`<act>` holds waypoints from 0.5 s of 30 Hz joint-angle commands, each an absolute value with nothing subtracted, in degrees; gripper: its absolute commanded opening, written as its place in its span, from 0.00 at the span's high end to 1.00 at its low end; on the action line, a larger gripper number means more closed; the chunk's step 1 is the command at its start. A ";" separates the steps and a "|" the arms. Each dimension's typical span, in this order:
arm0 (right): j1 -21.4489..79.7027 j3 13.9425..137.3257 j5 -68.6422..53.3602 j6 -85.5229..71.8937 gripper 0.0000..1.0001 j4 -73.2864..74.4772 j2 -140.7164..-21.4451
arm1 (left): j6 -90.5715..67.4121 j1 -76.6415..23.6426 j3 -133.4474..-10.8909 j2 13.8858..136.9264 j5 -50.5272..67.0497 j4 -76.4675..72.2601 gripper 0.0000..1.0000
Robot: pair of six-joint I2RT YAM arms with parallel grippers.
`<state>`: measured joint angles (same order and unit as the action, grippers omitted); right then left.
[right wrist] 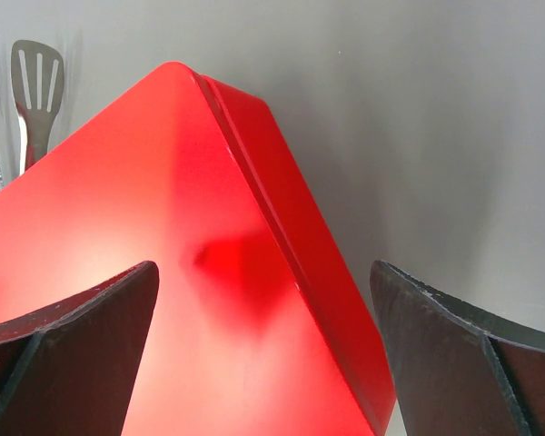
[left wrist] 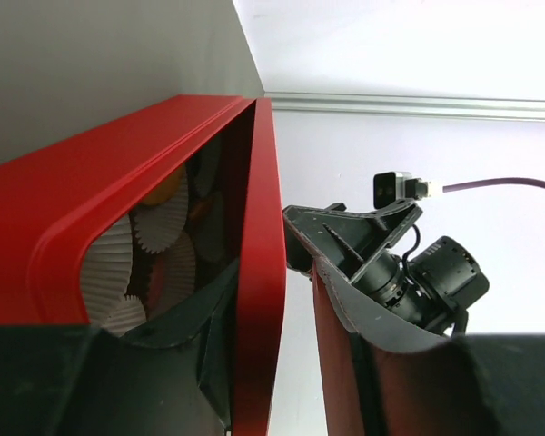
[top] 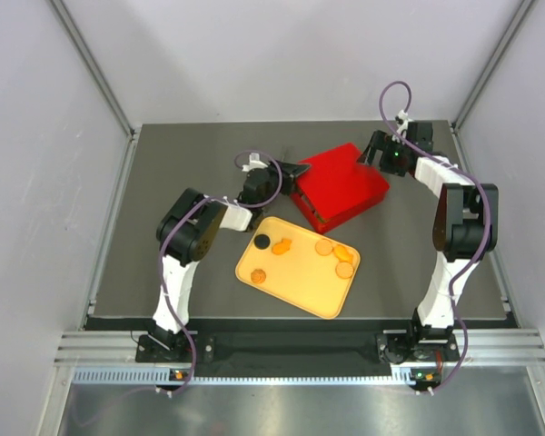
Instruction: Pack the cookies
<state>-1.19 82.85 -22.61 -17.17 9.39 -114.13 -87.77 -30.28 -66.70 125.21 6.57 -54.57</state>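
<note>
Several orange cookies (top: 323, 246) and one black cookie (top: 262, 242) lie on a yellow-orange tray (top: 295, 283). Behind the tray is a red box (top: 341, 186) with its lid raised a little on the left side. My left gripper (top: 298, 170) is at that left edge. In the left wrist view the lid's rim (left wrist: 259, 227) stands between my fingers, one finger under the lid, and a gap shows beside the other; the gripper (left wrist: 277, 270) is open. White paper cups (left wrist: 159, 227) show inside the box. My right gripper (top: 374, 150) hovers open and empty over the lid's far right corner (right wrist: 163, 227).
The right arm's wrist camera (left wrist: 418, 272) shows beyond the lid in the left wrist view. Two slotted metal pieces (right wrist: 32, 91) lie past the box's corner in the right wrist view. Grey walls enclose the dark table (top: 163, 182) on three sides.
</note>
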 commanded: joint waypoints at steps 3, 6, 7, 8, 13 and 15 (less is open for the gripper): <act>-1.14 82.70 -23.38 -16.79 0.00 7.21 -115.40 | -86.31 -29.09 -65.48 119.89 7.73 -54.50 0.60; -1.06 82.79 -23.55 -16.70 0.00 7.21 -115.58 | -86.22 -28.48 -64.95 119.18 8.35 -53.62 0.60; -1.05 82.71 -23.64 -16.53 0.00 7.21 -115.66 | -86.13 -28.13 -64.52 119.01 8.44 -53.44 0.60; -0.97 82.79 -23.73 -16.61 0.00 7.29 -115.75 | -86.05 -27.95 -64.25 118.74 8.44 -53.52 0.60; -0.79 83.06 -23.73 -16.17 0.00 7.47 -116.19 | -85.61 -26.90 -63.02 117.42 9.05 -52.82 0.60; -0.70 82.97 -23.73 -16.09 0.00 7.47 -116.28 | -85.34 -26.63 -62.84 116.90 9.31 -52.21 0.60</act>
<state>-1.15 82.81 -22.83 -17.12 9.37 -115.81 -86.67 -27.42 -63.13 121.32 8.25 -50.92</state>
